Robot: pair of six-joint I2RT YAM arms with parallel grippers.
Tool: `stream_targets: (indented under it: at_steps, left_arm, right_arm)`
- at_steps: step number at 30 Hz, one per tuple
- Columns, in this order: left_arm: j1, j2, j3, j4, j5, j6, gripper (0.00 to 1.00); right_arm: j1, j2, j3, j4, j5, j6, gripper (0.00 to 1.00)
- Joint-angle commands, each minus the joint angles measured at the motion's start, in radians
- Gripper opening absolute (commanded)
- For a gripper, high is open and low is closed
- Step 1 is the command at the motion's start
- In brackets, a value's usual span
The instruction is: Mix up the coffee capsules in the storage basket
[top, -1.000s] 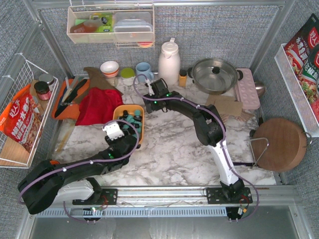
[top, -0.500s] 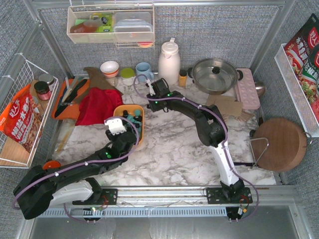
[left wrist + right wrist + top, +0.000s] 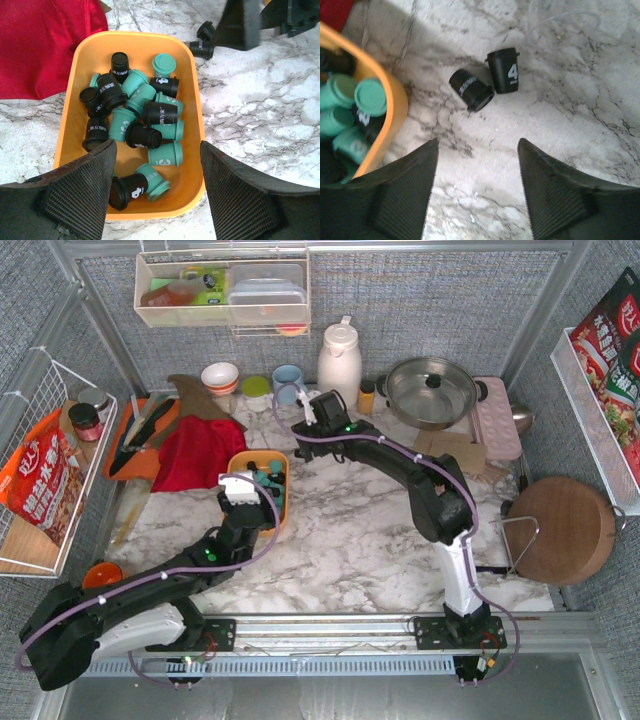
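The orange storage basket [image 3: 192, 105] holds several black and teal-green coffee capsules [image 3: 142, 107], lying jumbled; it also shows in the top view [image 3: 240, 458]. My left gripper [image 3: 157, 144] is open and empty, hovering over the basket's near end, one finger on each side; it also shows in the top view [image 3: 252, 502]. Two black capsules [image 3: 471, 90] [image 3: 502, 70] lie on the marble just outside the basket's far right corner. My right gripper [image 3: 477, 142] is open and empty above the marble beside them, close to the basket rim [image 3: 395, 107]; it also shows in the top view [image 3: 308, 420].
A red cloth [image 3: 200, 450] lies just left of the basket, with a darker orange utensil tray [image 3: 135, 440] beyond it. Bowl, mugs, a white kettle [image 3: 340, 365] and a pot [image 3: 432, 390] line the back. A wooden board [image 3: 565, 530] stands at the right.
My left gripper has moved forward and now hangs over the basket's near end. My right gripper has drawn back a little, up and right from the basket's far corner.
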Motion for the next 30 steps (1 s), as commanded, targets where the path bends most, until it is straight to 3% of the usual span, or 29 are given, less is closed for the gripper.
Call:
stream_targets:
  at_steps: [1, 5, 11, 18, 22, 27, 30]
  left_arm:
    - [0.0, -0.041, -0.009, 0.022, 0.001, -0.011, 0.76]
    - [0.0, -0.082, -0.022, 0.01, 0.007, -0.038, 0.76]
    - [0.0, -0.161, -0.053, 0.026, 0.065, -0.029, 0.76]
    - [0.0, -0.221, -0.089, 0.039, 0.063, -0.036, 0.76]
    - [0.0, -0.237, -0.111, 0.05, 0.062, -0.037, 0.76]
    - [-0.001, -0.242, -0.123, 0.061, 0.066, -0.041, 0.76]
    - [-0.001, -0.242, -0.127, 0.062, 0.066, -0.043, 0.76]
  right_arm:
    - [0.0, 0.074, 0.084, 0.001, 0.107, 0.204, 0.99]
    - [0.0, 0.171, 0.168, 0.024, 0.097, 0.309, 0.99]
    - [0.01, 0.283, 0.299, -0.079, 0.224, 0.459, 0.99]
    - [0.023, 0.322, 0.321, -0.132, 0.22, 0.461, 0.99]
    - [0.026, 0.323, 0.32, -0.126, 0.214, 0.458, 0.86]
    - [0.028, 0.325, 0.32, -0.124, 0.208, 0.477, 0.59]
    - [0.028, 0.324, 0.313, -0.126, 0.204, 0.484, 0.53]
